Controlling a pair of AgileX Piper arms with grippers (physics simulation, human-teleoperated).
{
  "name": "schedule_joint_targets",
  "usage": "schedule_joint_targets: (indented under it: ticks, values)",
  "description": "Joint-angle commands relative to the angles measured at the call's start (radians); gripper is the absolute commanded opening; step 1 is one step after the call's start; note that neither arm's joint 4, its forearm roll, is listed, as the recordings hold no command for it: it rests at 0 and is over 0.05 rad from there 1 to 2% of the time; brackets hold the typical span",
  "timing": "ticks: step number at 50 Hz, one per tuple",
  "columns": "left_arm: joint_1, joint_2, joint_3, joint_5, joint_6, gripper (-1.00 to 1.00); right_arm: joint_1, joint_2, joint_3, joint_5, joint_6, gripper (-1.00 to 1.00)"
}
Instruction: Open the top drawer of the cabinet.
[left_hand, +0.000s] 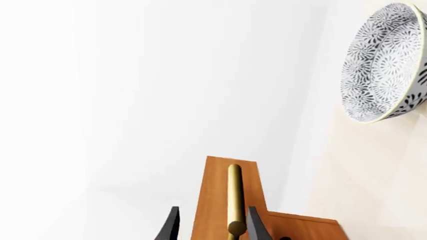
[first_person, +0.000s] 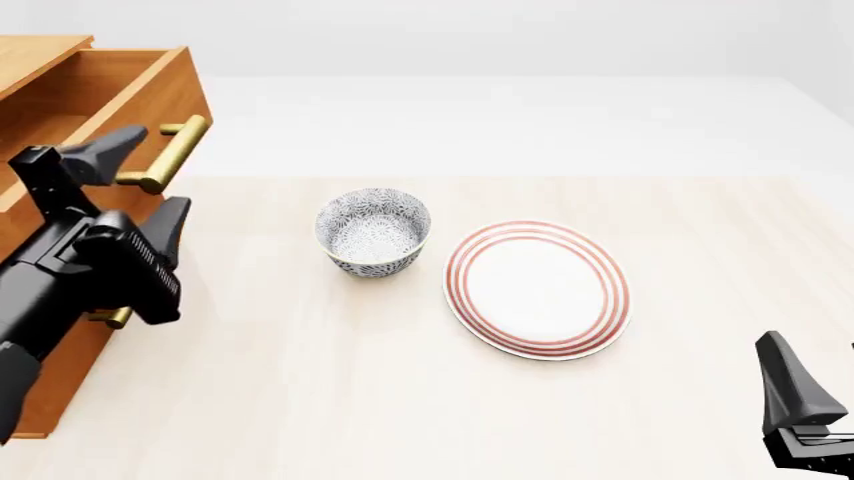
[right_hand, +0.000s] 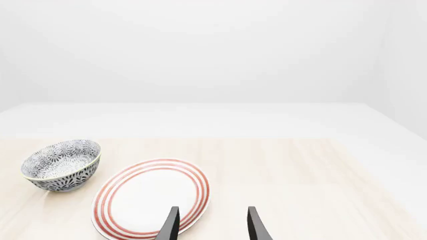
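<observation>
Already pulled out, top drawer juts from cabinet at table's left edge, open box facing up. Its brass handle runs along drawer front, long axis roughly front-to-back on table. We see left gripper straddling handle, fingers apart, one either side of bar; whether they touch it we cannot tell. Patterned bowl sits near table centre, just right of drawer. Red-ringed plate lies beside bowl. Right gripper hovers near table's front right corner, fingers apart, holding nothing.
</observation>
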Motion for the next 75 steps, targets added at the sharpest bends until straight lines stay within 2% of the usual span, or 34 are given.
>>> schedule_joint_targets:
  ticks: [1, 18, 19, 26, 27, 32, 34, 44, 51, 56, 61, 66, 68, 71, 75]
  values:
    - [-0.037, -0.058, 0.003, 0.027, -0.011, 1.0, 0.0, 0.0, 0.0, 0.0, 0.0, 1.0]
    - [-0.092, -0.081, -0.004, 0.079, -0.053, 1.0, 0.0, 0.0, 0.0, 0.0, 0.0, 1.0]
    - [-0.109, -0.095, -0.023, 0.108, -0.083, 1.0, 0.0, 0.0, 0.0, 0.0, 0.0, 1.0]
    - [-0.099, -0.124, -0.022, 0.142, -0.117, 1.0, 0.0, 0.0, 0.0, 0.0, 0.0, 1.0]
    - [-0.098, -0.141, -0.042, 0.182, -0.161, 1.0, 0.0, 0.0, 0.0, 0.0, 0.0, 1.0]
    - [-0.087, -0.169, -0.041, 0.202, -0.194, 1.0, 0.0, 0.0, 0.0, 0.0, 0.0, 1.0]
    - [-0.083, -0.198, -0.065, 0.247, -0.252, 1.0, 0.0, 0.0, 0.0, 0.0, 0.0, 1.0]
    - [-0.043, -0.263, -0.084, 0.33, -0.36, 1.0, 0.0, 0.0, 0.0, 0.0, 0.0, 1.0]
    - [-0.039, -0.31, -0.114, 0.381, -0.476, 1.0, 0.0, 0.0, 0.0, 0.0, 0.0, 1.0]
    - [-0.006, -0.355, -0.111, 0.401, -0.515, 1.0, 0.0, 0.0, 0.0, 0.0, 0.0, 1.0]
    - [0.038, -0.409, -0.14, 0.473, -0.606, 1.0, 0.0, 0.0, 0.0, 0.0, 0.0, 1.0]
    - [0.036, -0.423, -0.16, 0.508, -0.669, 1.0, 0.0, 0.0, 0.0, 0.0, 0.0, 1.0]
    - [0.067, -0.441, -0.18, 0.548, -0.71, 1.0, 0.0, 0.0, 0.0, 0.0, 0.0, 1.0]
    - [0.051, -0.44, -0.211, 0.578, -0.761, 1.0, 0.0, 0.0, 0.0, 0.0, 0.0, 1.0]
    - [0.063, -0.431, -0.227, 0.603, -0.778, 1.0, 0.0, 0.0, 0.0, 0.0, 0.0, 1.0]
